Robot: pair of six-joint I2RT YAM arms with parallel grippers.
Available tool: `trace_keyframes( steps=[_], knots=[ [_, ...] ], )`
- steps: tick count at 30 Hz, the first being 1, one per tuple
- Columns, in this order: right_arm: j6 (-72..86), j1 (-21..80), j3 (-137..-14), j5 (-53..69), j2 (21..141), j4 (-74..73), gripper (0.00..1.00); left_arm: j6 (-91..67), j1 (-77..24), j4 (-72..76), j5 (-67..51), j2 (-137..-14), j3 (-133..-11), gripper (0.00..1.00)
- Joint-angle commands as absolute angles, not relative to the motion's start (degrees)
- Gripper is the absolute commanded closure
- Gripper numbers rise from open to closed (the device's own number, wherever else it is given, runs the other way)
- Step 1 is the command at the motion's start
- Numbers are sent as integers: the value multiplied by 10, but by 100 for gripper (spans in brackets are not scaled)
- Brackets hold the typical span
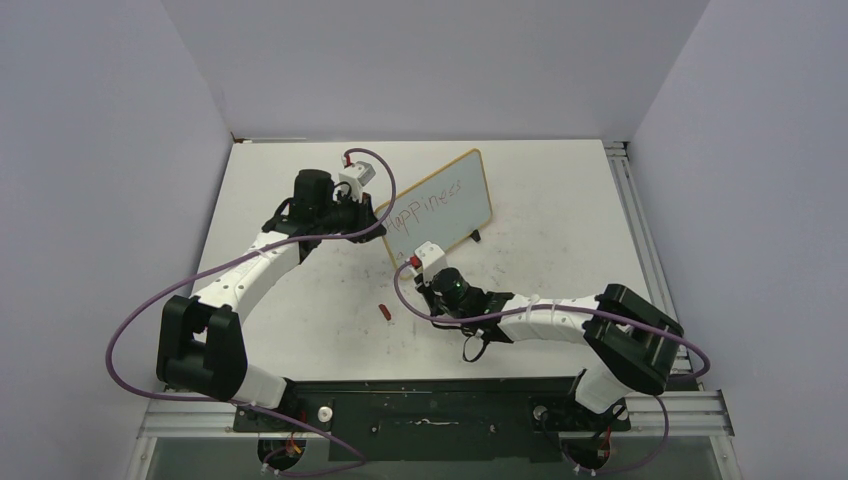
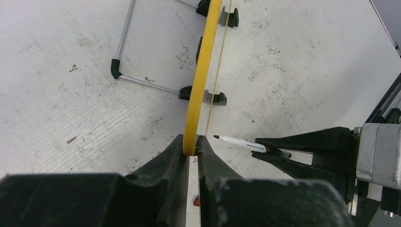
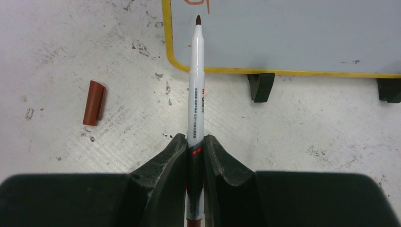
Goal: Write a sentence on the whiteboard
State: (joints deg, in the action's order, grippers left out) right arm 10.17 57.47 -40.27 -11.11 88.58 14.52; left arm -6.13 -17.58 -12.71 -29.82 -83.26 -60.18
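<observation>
Right wrist view: a white, red-tipped marker pen is clamped in the right gripper, its tip near a lower corner of the small, glossy, yellow-framed whiteboard. The board's frame is pinched by the left gripper. Of the red handwritten sentence, only "Happiness" is legible. The next word is best started below it, with light, even pressure.

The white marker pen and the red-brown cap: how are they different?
The white marker pen is long and thin; the red-brown cap is short and stubby. The pen is clamped in the right gripper; the cap lies loose on the white table. The pen points at the yellow-framed whiteboard; the cap lies off to its side. Shared: the pen's tip matches the cap's colour.
</observation>
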Motion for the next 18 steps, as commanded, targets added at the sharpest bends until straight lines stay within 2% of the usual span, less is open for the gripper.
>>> trace_keyframes(
  steps=[1,18],
  knots=[
    [107,576,-428,-139,877,166,95,-47,-177,-120,-300,-816,-621,100],
    [99,567,-449,-131,910,167,95,-47,-176,-121,-300,-815,-621,100]
  ],
)
